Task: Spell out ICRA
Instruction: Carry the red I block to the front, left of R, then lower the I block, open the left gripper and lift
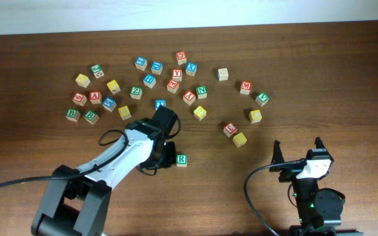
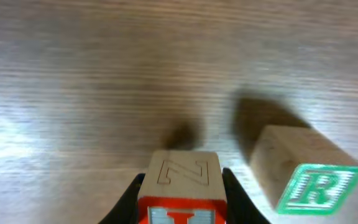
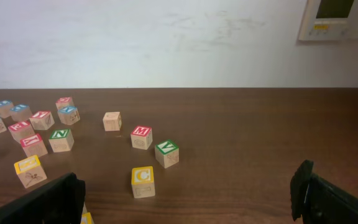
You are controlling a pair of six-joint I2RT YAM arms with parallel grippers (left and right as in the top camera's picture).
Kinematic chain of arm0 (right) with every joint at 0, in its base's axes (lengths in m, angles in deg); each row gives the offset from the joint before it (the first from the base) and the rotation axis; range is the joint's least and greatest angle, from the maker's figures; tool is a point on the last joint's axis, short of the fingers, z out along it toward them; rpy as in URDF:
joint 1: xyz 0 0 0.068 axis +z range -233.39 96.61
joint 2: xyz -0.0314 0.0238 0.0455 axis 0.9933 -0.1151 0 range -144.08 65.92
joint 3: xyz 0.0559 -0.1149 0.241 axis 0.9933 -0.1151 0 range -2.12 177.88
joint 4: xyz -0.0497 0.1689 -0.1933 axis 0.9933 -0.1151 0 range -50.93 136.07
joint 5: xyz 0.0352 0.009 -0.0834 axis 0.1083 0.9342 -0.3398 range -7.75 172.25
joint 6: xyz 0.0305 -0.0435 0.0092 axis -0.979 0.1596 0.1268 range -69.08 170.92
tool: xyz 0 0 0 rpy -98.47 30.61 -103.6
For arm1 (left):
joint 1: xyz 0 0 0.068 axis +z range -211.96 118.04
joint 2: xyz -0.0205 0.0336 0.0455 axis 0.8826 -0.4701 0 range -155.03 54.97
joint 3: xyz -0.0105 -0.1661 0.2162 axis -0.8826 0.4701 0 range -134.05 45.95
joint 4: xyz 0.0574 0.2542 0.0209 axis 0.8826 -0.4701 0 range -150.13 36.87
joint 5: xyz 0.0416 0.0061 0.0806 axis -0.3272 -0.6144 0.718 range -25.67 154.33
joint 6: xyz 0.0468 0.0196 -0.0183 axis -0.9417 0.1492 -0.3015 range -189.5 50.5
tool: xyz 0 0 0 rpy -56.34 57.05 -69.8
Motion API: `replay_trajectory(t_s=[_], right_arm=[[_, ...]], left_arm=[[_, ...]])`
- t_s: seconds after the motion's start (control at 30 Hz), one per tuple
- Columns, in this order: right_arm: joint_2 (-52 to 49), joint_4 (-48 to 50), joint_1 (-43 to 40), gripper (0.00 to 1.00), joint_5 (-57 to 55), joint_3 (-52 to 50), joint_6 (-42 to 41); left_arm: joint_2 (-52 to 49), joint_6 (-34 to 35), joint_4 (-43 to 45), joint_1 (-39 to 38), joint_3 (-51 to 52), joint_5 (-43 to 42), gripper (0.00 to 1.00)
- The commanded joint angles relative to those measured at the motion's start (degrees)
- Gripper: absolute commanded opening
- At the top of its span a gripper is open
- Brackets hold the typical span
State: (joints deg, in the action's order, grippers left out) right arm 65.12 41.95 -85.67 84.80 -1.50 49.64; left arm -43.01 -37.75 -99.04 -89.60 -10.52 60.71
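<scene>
My left gripper (image 2: 182, 198) is shut on a red-faced wooden block (image 2: 182, 171) with a red letter that looks like an I. It holds the block low over the table, just left of a green R block (image 2: 309, 180). In the overhead view the left gripper (image 1: 166, 154) is beside the R block (image 1: 182, 159), and the held block is hidden under the wrist. A yellow C block (image 1: 255, 116) stands at the right and also shows in the right wrist view (image 3: 143, 180). A red A block (image 1: 95, 97) is at the far left. My right gripper (image 1: 300, 154) is open and empty.
Many letter blocks are scattered in an arc across the back of the table (image 1: 346, 65), among them a red M (image 3: 141, 137) and a green V (image 3: 166, 152). A red block (image 1: 230, 129) and a yellow block (image 1: 239, 139) lie near the middle right.
</scene>
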Motion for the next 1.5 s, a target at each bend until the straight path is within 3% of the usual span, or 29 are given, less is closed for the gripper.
replay_trajectory(t_s=[0.0, 0.27, 0.53, 0.77, 1.0, 1.13, 1.47], right_arm=[[0.39, -0.33, -0.37, 0.98, -0.24, -0.31, -0.24], [0.39, -0.33, -0.37, 0.98, -0.24, -0.31, -0.24], [0.39, -0.33, -0.37, 0.98, -0.24, -0.31, -0.24], [0.39, -0.33, -0.37, 0.98, -0.24, -0.31, -0.24], [0.39, -0.33, -0.37, 0.98, -0.24, -0.31, -0.24], [0.39, -0.33, -0.37, 0.98, -0.24, -0.31, -0.24], [0.37, -0.33, -0.37, 0.98, -0.24, -0.31, -0.24]], left_arm=[[-0.46, -0.11, -1.70, -0.24, -0.68, 1.36, 0.17], [-0.48, -0.13, 2.75, -3.54, -0.68, 2.10, 0.18], [-0.48, -2.67, 6.88, -4.37, -0.68, -4.02, 0.17], [-0.48, 1.25, 6.71, -7.21, -0.68, -8.09, 0.16], [-0.46, 0.48, 3.76, -3.23, -0.70, 4.66, 0.17], [-0.48, -5.16, 1.18, 1.09, -0.68, 8.55, 0.17], [-0.48, -5.68, -2.95, 1.03, -0.68, 3.72, 0.23]])
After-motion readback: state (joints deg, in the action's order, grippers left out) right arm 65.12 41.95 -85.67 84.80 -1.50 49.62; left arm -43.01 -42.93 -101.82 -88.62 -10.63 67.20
